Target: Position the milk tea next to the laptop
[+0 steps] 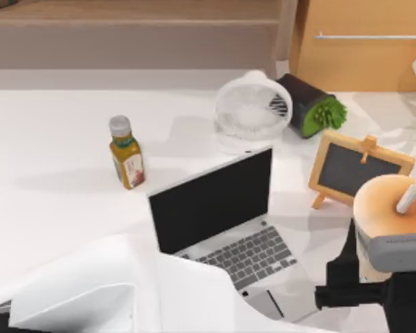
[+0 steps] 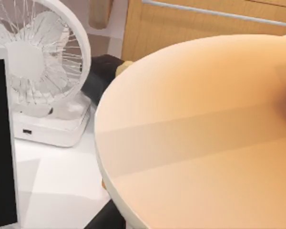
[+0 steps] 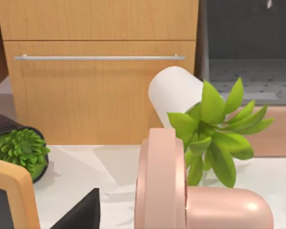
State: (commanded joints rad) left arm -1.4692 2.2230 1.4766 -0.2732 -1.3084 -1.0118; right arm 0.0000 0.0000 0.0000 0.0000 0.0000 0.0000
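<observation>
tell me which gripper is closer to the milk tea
Left. The left gripper is right against the milk tea, right of the laptop; the right arm sits farther off, by the chalkboard and leafy plant.

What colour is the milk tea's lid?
Orange, on the milk tea; it shows best in the top view.

Bright, even light covers the white worktop (image 1: 55, 139), which shows pale with no hard glare. Soft grey shadows trail leftward from the bottle (image 1: 127, 152) and the fan (image 1: 252, 109), so the light falls from the right. The milk tea (image 1: 390, 222) lid looms large and soft-edged in the left wrist view. A small highlight gleams on the pink object (image 3: 219, 207).
</observation>
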